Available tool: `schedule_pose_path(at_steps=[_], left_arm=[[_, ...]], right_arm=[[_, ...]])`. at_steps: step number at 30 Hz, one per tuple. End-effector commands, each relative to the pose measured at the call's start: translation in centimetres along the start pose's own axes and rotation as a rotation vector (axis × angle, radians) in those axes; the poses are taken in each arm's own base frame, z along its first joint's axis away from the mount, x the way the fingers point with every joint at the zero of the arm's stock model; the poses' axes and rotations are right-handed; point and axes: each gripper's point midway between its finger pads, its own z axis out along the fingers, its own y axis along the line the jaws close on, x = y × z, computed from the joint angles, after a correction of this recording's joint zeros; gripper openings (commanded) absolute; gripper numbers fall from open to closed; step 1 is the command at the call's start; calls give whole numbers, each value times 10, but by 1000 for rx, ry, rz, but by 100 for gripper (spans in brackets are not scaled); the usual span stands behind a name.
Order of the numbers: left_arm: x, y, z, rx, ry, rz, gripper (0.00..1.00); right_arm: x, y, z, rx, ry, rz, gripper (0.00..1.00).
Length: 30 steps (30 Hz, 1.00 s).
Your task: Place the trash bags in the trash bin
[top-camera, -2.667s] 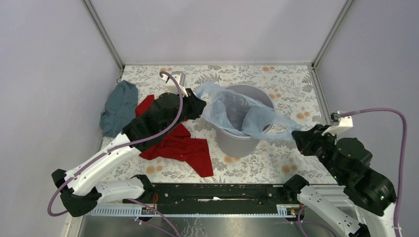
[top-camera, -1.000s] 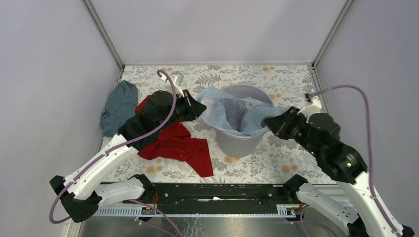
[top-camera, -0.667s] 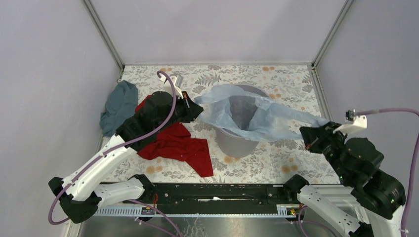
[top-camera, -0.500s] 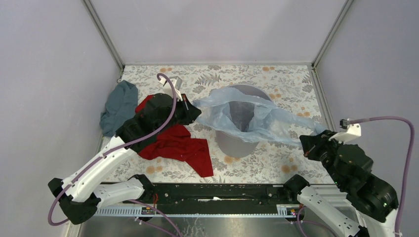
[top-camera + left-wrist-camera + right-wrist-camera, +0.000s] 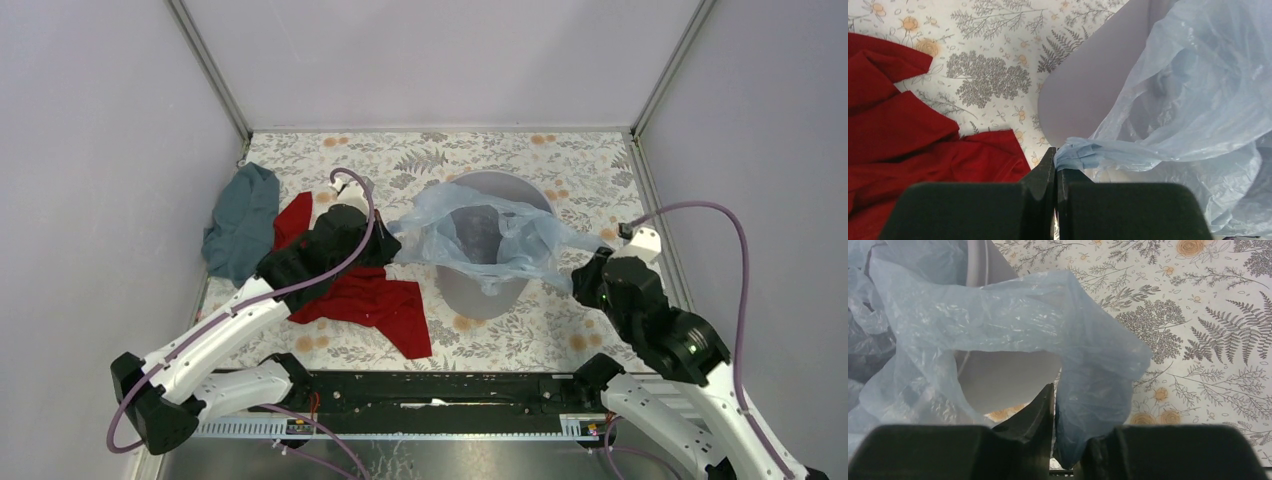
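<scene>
From above, the trash bin (image 5: 480, 292) stands upright in the far half of the bench (image 5: 580, 160), about midway between its left and right edges. The trash bag (image 5: 520, 240) is spread over the bin's mouth. Part of it sags inside, and its edges spill past the rim on the left, the near side and the right. The left claw (image 5: 388, 245) is at the bag's left corner, just beside the bin. The right claw (image 5: 582, 280) is at the bag's right tail, closer to the near edge. A red cloth (image 5: 365, 300) lies under the left arm, and a teal-grey cloth (image 5: 240, 220) is bunched against the left edge.

From the left wrist, the left claw (image 5: 1055, 167) has its jaws pressed together on a folded bit of the bag's edge (image 5: 1075, 150). The rest of the film (image 5: 1193, 90) billows off to the right across the bin's grey wall (image 5: 1088, 85). The red cloth (image 5: 908, 135) lies on the bench to the left.

From the right wrist, the right claw (image 5: 1068, 415) has its jaws a little apart. A flap of the bag (image 5: 1098, 375) hangs down into the gap and touches the left finger (image 5: 1040, 412). I cannot tell whether it is pinched or only draped there. A loop of film arches over the bin's wall (image 5: 1008, 377).
</scene>
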Motion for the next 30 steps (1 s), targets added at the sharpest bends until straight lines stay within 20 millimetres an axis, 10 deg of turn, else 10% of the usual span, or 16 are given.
schedule_pose_path(at_steps=[1,7,15,30], left_arm=[[-12,-9,1,50,-59,-37,0],[-7,-4,-10,64,-67,-49,0],[15,-10,13,124,-12,-137,0],[8,13,14,12,-67,-133,0]], right_arm=[[-29,13,4,10,-79,84,24],[-26,4,-6,10,-123,341,20],[2,11,47,-30,-199,405,20],[27,102,117,-327,-113,142,25]])
